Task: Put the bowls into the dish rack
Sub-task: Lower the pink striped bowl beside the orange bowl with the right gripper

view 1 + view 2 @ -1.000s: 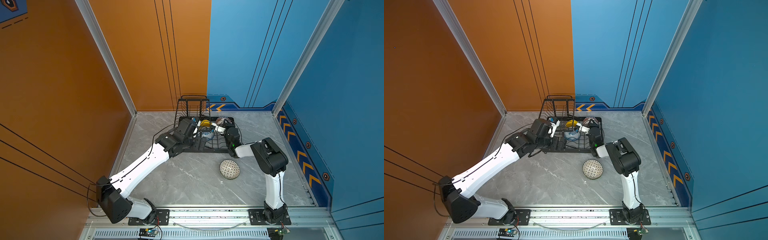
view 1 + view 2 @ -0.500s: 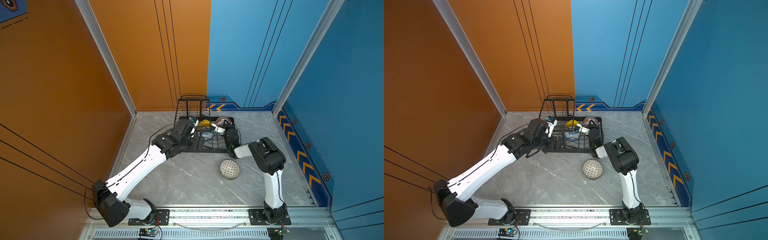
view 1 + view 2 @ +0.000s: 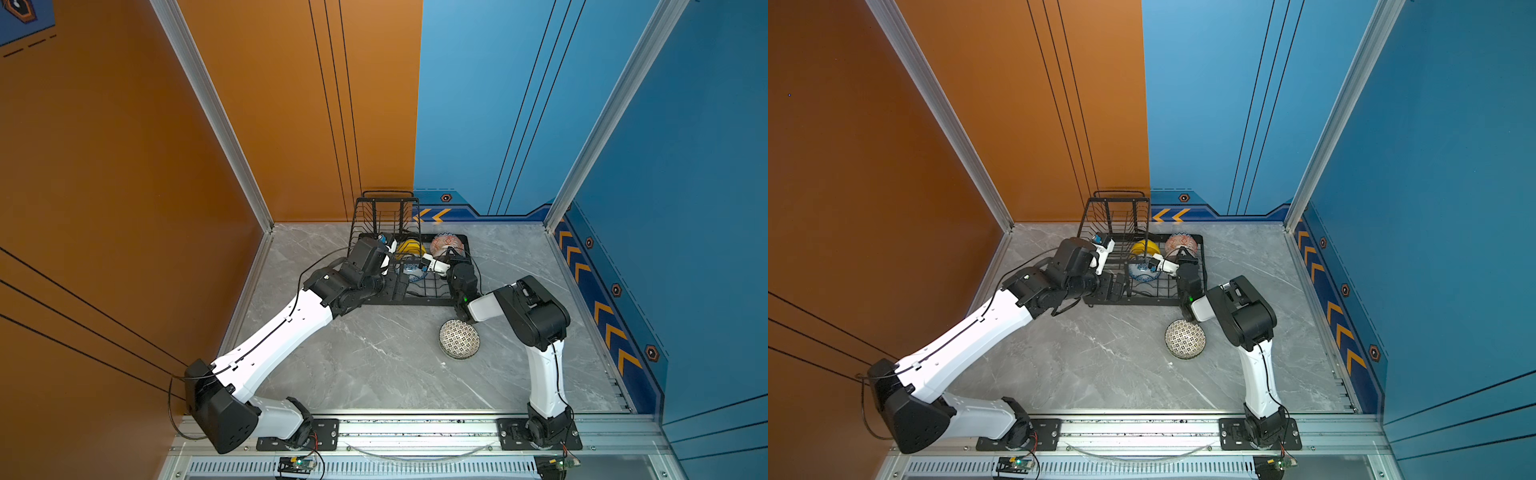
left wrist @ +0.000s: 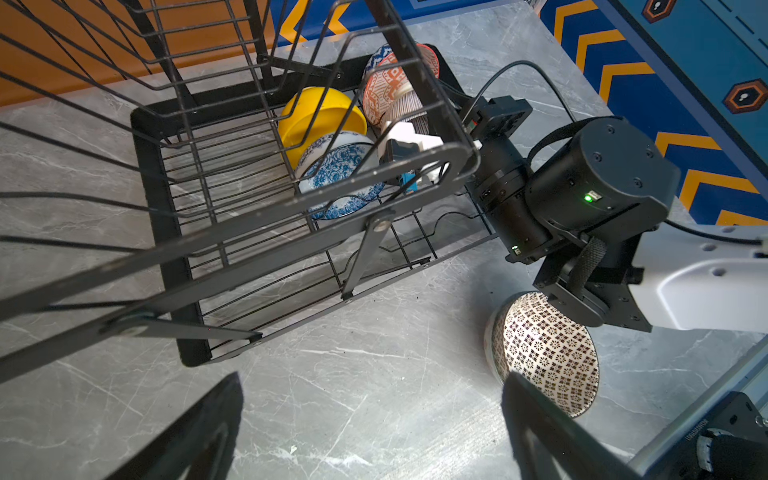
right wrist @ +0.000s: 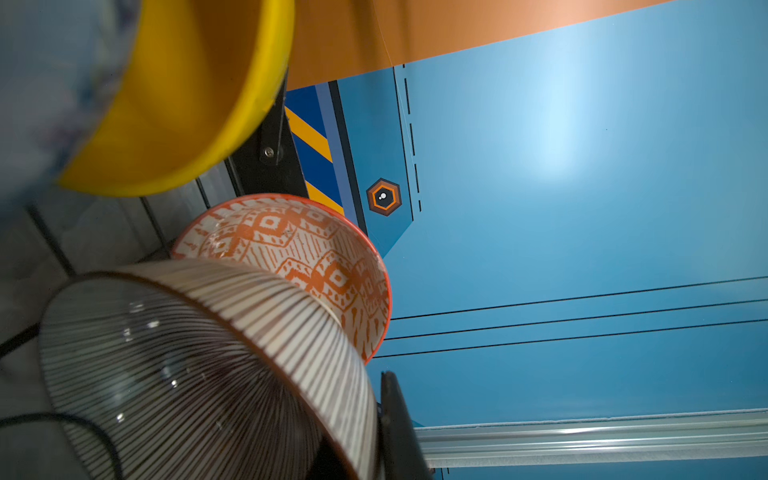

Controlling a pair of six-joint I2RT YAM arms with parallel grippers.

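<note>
The black wire dish rack (image 3: 415, 302) stands at the back, near the middle of the wall. In its base tray lean a yellow bowl (image 3: 409, 247), an orange-white patterned bowl (image 3: 446, 242) and a blue-white floral bowl (image 4: 336, 174). My right gripper (image 5: 374, 419) is shut on the rim of a line-patterned bowl (image 5: 187, 365), held tilted in the tray in front of the orange-white one. A black-white geometric bowl (image 3: 459, 338) sits on the floor in front of the rack. My left gripper (image 4: 370, 428) is open and holds nothing, by the rack's front left.
The rack's raised upper basket (image 3: 386, 216) stands over its left half. My right forearm (image 3: 528, 309) hangs just above the geometric bowl. A cable (image 4: 519, 68) runs from the right wrist along the rack's right side. Marble floor (image 3: 374, 365) lies in front.
My left arm has barely moved and stays by the rack. The right gripper stays shut on the line-patterned bowl in the tray.
</note>
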